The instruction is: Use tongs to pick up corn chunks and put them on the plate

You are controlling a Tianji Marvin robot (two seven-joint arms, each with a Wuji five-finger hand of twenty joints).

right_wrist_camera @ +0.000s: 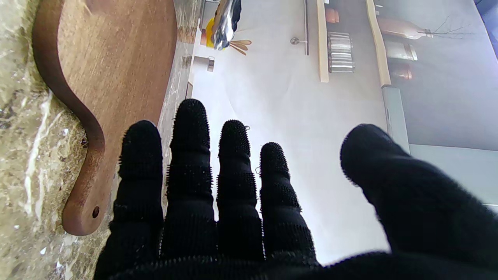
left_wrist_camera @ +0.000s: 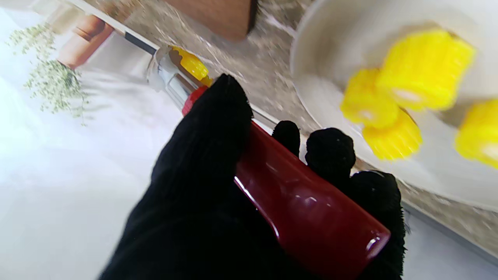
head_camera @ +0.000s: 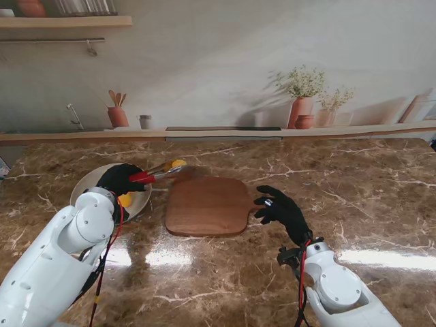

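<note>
My left hand in its black glove is shut on the red handle of the tongs, hovering over the white plate at the left. The metal tips of the tongs pinch a yellow corn chunk just past the plate's right rim, near the far left corner of the wooden board. The left wrist view shows the tongs, the gripped corn chunk and several corn chunks lying on the plate. My right hand hovers open beside the board's right side, holding nothing.
The wooden cutting board lies in the middle of the marble table, its handle toward my right hand. A ledge along the back wall carries a utensil pot, a small cup and potted plants.
</note>
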